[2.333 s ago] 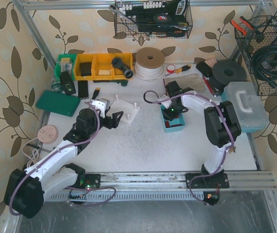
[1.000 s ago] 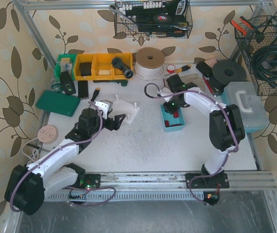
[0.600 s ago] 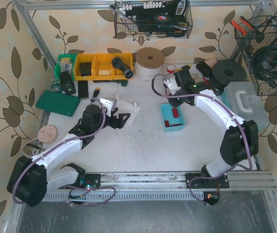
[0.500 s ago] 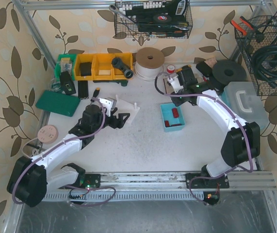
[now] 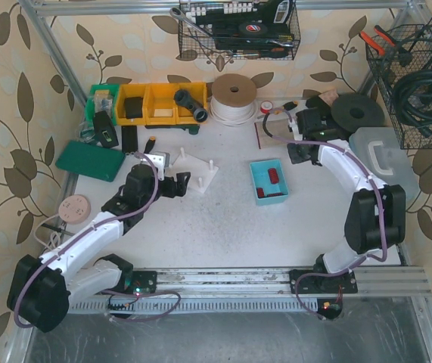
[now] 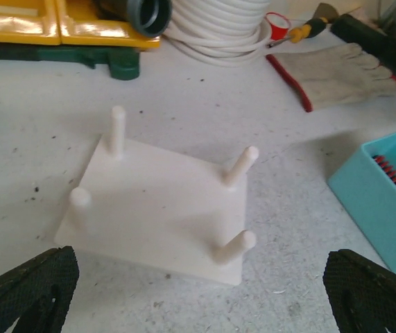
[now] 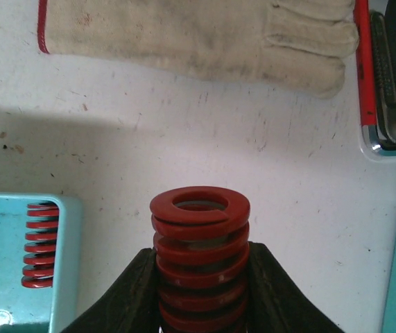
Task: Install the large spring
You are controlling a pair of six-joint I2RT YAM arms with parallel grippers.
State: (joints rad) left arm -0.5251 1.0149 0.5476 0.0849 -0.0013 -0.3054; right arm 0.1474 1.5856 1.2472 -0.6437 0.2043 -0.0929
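Large spring (image 7: 199, 258): metal, red coating, smooth, slight sheen.
Right gripper fingers (image 7: 132, 295): black plastic, matt.
Left gripper pads (image 6: 31, 288): black, rough grid texture.
Peg board (image 6: 157, 208): white plastic, matt, smooth; pegs same.
Bin (image 6: 374, 218): teal plastic, smooth, low gloss.
Work glove (image 7: 198, 31): off-white cloth, coarse weave, soiled; red hem.
Table top (image 6: 204, 104): white, matt, gritty, dark specks.
Storage bins (image 6: 17, 24): yellow plastic, glossy.

My left arm (image 5: 87, 240), right arm (image 5: 349, 172): white shells, black joints, black base blocks (image 5: 141, 283). Purple cable (image 5: 258, 130) along each. Left jaws black, knurled; right jaws black, smooth.
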